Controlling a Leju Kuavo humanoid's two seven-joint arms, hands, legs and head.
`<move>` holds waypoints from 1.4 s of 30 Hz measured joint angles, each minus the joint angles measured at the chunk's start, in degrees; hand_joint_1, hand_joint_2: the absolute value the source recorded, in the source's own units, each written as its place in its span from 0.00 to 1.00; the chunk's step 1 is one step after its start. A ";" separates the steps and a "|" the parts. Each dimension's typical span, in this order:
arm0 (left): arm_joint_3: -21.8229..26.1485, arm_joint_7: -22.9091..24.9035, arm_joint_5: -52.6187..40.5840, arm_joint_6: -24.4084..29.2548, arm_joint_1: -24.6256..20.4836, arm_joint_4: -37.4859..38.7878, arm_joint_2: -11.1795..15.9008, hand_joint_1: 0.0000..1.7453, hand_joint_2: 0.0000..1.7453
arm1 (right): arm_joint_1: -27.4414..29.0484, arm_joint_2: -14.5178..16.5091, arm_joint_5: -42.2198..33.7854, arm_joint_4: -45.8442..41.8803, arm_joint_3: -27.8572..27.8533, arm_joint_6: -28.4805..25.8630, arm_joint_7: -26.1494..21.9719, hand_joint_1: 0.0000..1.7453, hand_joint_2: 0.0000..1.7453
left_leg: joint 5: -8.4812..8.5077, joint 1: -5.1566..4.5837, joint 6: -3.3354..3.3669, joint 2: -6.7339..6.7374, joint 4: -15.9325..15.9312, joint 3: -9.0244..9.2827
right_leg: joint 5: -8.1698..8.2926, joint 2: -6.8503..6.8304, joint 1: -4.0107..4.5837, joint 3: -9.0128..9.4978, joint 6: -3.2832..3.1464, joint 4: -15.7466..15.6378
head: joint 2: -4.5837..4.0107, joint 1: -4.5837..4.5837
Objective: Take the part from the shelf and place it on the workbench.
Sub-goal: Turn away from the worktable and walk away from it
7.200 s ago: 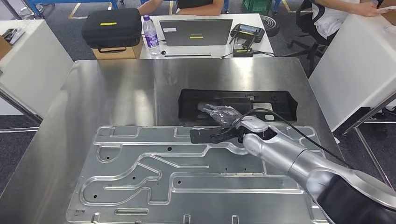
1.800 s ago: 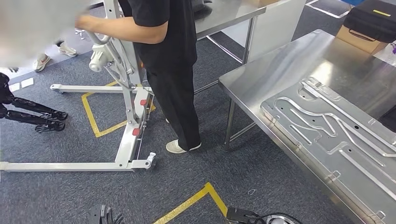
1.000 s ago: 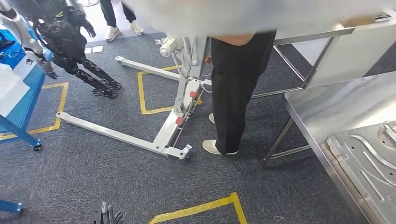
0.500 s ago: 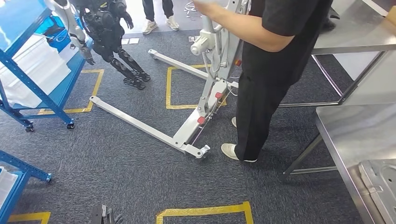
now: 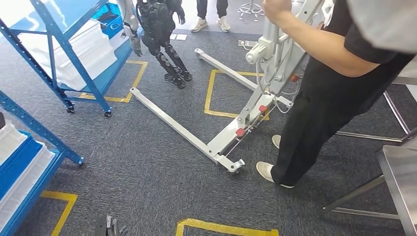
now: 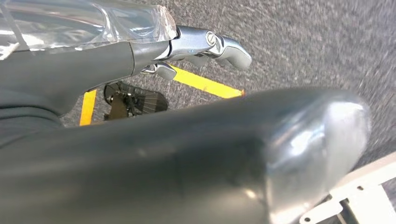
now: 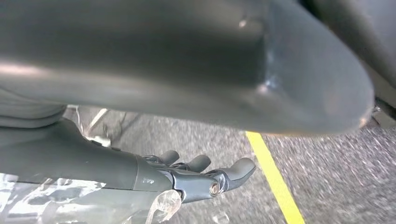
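Cam swung: shelf [image 5: 59,64], maybe empty hands.

Floor: grey carpet [image 5: 147,172] w/ yellow tape outlines [image 5: 223,228] marked on it. On it stand a blue shelf rack [image 5: 59,54] on castors holding white trays [image 5: 83,46], a 2nd blue rack [image 5: 29,162] at the near left w/ white and blue trays, and a white wheeled hoist frame [image 5: 236,123] w/ long legs. Also on the carpet: a person's feet [image 5: 268,172] just beside the hoist, a black humanoid's legs [image 5: 169,59] near the far rack, and the steel workbench [image 5: 401,172] leg at right.
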 joint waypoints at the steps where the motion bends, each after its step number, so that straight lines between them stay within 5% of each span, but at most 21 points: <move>1: 0.01 0.03 -0.05 -0.01 -0.03 0.00 0.01 0.00 0.00 | 0.10 0.11 -0.01 0.07 0.00 0.01 0.05 0.00 0.00 | -0.15 0.02 -0.34 -0.75 0.26 -0.13 | 1.44 1.15 -0.19 1.38 -0.01 -3.38 | 0.00 -0.01; 3: -0.01 0.13 -0.23 -0.03 0.04 0.00 0.02 0.00 0.00 | 0.30 0.42 -0.05 0.17 0.00 0.01 0.17 0.00 0.00 | -0.26 0.07 -1.05 -1.94 0.53 -0.51 | 1.76 1.93 -0.09 2.19 -0.43 -5.43 | 0.00 -0.03; 5: -0.02 0.18 -0.46 -0.04 0.42 0.00 0.09 0.00 0.00 | 0.30 0.67 -0.15 0.24 0.00 -0.01 0.24 0.00 0.00 | -0.34 0.40 -1.65 -2.37 0.60 -0.79 | 1.87 0.63 0.18 2.27 -1.26 -5.48 | 0.00 -0.04; 7: -0.03 0.25 -0.67 -0.09 0.66 0.00 0.14 0.00 0.00 | 0.44 0.83 -0.32 0.28 0.00 -0.03 0.26 0.00 0.00 | -2.13 0.40 -2.16 0.21 3.73 -2.31 | 1.93 -0.74 0.24 2.42 -2.00 -5.64 | 0.00 -0.15; 9: -0.04 0.33 -0.78 -0.13 0.54 0.00 0.13 0.00 0.00 | 0.77 0.96 -0.45 0.33 0.00 -0.03 0.25 0.00 0.00 | -5.90 0.26 -2.53 3.59 11.70 -6.23 | 1.74 -2.23 0.49 2.53 -2.50 -5.67 | 0.00 -0.28; 11: -0.04 0.48 -0.81 -0.16 0.55 0.00 0.13 0.00 0.00 | 1.00 1.03 -0.51 0.46 0.00 -0.04 0.25 0.00 0.00 | -8.21 0.28 -2.65 4.69 18.68 -9.90 | 1.51 -3.82 0.75 2.64 -2.74 -5.66 | 0.00 -0.30; 12: -0.04 0.56 -0.84 -0.19 0.65 0.00 0.13 0.00 0.00 | 1.04 1.04 -0.54 0.52 0.00 -0.05 0.25 0.00 0.00 | -7.86 0.28 -2.58 4.90 19.21 -10.26 | 1.38 -4.57 0.83 2.75 -2.79 -5.66 | 0.00 -0.30; 14: -0.04 0.70 -0.91 -0.22 0.78 0.00 0.13 0.00 0.00 | 1.02 1.13 -0.56 0.59 0.00 -0.05 0.22 0.00 0.00 | -4.31 0.10 -2.06 5.99 12.87 -7.09 | 1.04 -5.99 0.99 3.21 -2.76 -5.68 | 0.00 -0.31; 16: -0.04 0.72 -0.95 -0.23 0.58 0.00 0.12 0.00 0.00 | 0.98 1.28 -0.56 0.60 0.00 -0.05 0.15 0.00 0.00 | -1.21 -0.65 -1.03 9.23 4.24 -2.68 | 0.60 -7.28 1.20 3.77 -2.51 -5.68 | 0.00 -0.31; 18: -0.04 0.71 -0.96 -0.28 0.30 0.00 0.11 0.00 0.00 | 0.89 1.43 -0.56 0.63 0.00 -0.05 0.06 0.00 0.00 | -0.58 -1.39 -0.32 10.82 0.95 -1.16 | 0.18 -8.45 1.29 4.15 -2.02 -5.73 | 0.00 -0.33; 20: -0.04 0.70 -0.95 -0.31 0.23 0.00 0.13 0.00 0.00 | 0.70 1.58 -0.56 0.65 0.00 -0.06 0.01 0.00 0.00 | -0.40 -1.32 -0.04 9.30 0.58 -1.05 | -0.18 -9.34 1.20 4.58 -1.42 -5.88 | 0.01 -0.38; 22: -0.03 0.71 -0.95 -0.31 0.30 0.00 0.12 0.00 0.00 | 0.61 1.67 -0.56 0.71 0.00 -0.15 -0.11 0.00 0.00 | -0.04 -0.82 0.37 7.80 -0.06 -0.56 | -1.57 -7.32 1.09 4.22 -0.89 -4.14 | 0.01 -0.31; 25: -0.03 0.72 -0.97 -0.36 0.10 0.00 0.08 0.00 0.00 | 0.87 1.68 -0.56 0.84 0.00 -0.25 -0.40 0.00 0.00 | 0.16 -0.40 0.87 5.36 -0.32 -0.28 | -6.95 -2.82 0.84 -1.18 -0.46 6.85 | 0.01 -0.05; 27: -0.04 0.73 -1.02 -0.41 0.12 0.00 0.04 0.00 0.00 | 1.04 1.68 -0.56 0.98 0.00 -0.23 -0.51 0.00 0.00 | 0.13 -0.32 0.87 3.47 -0.27 -0.23 | -7.63 -2.51 0.68 -4.16 -0.22 11.54 | 0.00 0.01; 28: -0.04 0.74 -1.07 -0.43 0.20 0.00 0.04 0.00 0.00 | 1.09 1.68 -0.56 1.05 0.00 -0.21 -0.55 0.00 0.00 | 0.10 -0.24 0.81 2.56 -0.22 -0.15 | -6.30 -2.43 0.59 -4.18 -0.13 10.71 | 0.00 0.01; 31: -0.04 0.83 -1.63 -0.47 0.22 0.00 0.05 0.00 0.00 | 1.15 1.69 -0.54 1.16 0.00 -0.02 -0.69 0.00 0.00 | -0.29 0.01 0.12 -0.04 0.32 -0.10 | 0.30 0.35 -0.12 0.29 0.16 -0.74 | 0.00 0.03; 33: -0.05 0.94 -2.41 -0.51 0.15 0.00 0.09 0.00 0.00 | 1.18 1.74 -0.51 1.19 0.00 0.25 -0.75 0.00 0.00 | -0.48 0.03 -0.60 -1.36 0.68 -0.48 | 1.72 1.94 -0.30 1.94 -0.15 -4.86 | 0.00 0.03; 35: -0.19 1.01 -3.32 -0.52 0.29 0.00 0.28 0.00 0.00 | 1.01 1.84 -0.49 1.22 0.00 0.34 -0.83 0.00 0.00 | -0.37 0.27 -1.33 -2.45 0.59 -0.81 | 1.68 0.97 0.04 2.00 -1.00 -5.05 | 0.00 0.01; 37: -0.54 1.11 -3.95 -0.51 0.50 0.00 0.50 0.00 0.00 | 0.84 1.98 -0.48 1.26 0.00 0.34 -0.91 0.00 0.00 | -1.21 0.38 -1.90 -0.71 1.94 -1.51 | 1.81 -0.26 0.16 2.11 -1.83 -5.23 | 0.00 -0.09; 40: -0.98 1.21 -4.12 -0.51 0.16 0.00 0.58 0.00 0.00 | 0.89 2.17 -0.45 1.31 0.01 0.57 -0.92 0.00 0.00 | -6.33 0.27 -2.50 4.23 12.41 -6.63 | 1.65 -2.44 0.40 2.24 -2.56 -5.36 | 0.00 -0.38; 42: -1.11 1.27 -4.11 -0.52 0.08 0.00 0.59 0.00 0.00 | 0.90 2.21 -0.41 1.37 0.02 0.77 -0.89 0.00 0.00 | -8.10 0.30 -2.65 4.85 18.46 -9.83 | 1.43 -4.05 0.61 2.34 -2.75 -5.35 | 0.00 -0.40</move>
